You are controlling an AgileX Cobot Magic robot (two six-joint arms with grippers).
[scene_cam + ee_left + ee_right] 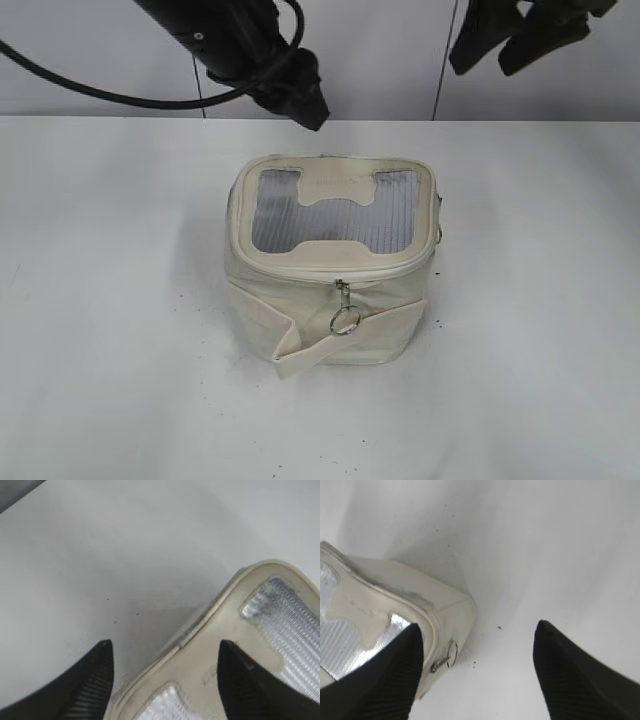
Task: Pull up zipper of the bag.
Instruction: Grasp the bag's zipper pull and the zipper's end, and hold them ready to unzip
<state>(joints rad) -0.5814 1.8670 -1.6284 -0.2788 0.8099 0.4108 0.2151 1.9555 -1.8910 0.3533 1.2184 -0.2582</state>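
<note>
- The bag (330, 265) stood on the white table (100, 300), with its grey ribbed window and the bone-shaped patch (338, 205) facing up.
- The zipper (335, 272) ran along the rim of the top panel. In the exterior view one silver slider with a ring pull (345, 318) hung on the front wall of the bag, over the flat strap (345, 335).
- The left gripper (162, 680) hung above the far edge of the bag, and its jaws were wide apart.
- In the left wrist view, the rounded rim of the top panel lay between the two black fingers (92, 685). One finger was over the bare table beside the bag, the other one over the cream border and the grey window.
- I could not tell if these fingers touched the bag; in the exterior view the gripper seemed to be a little above and behind it.
- The right gripper (475, 675) was also wide open and held nothing.
- In the right wrist view, a corner of the bag with a second ring pull (451, 655) lay between the jaws, just beside the finger (385, 680) that was over the top panel. The other finger was over the bare table, well apart from the bag.
- In the exterior view the right gripper (525, 40) was high at the top edge, far from the bag.
</note>
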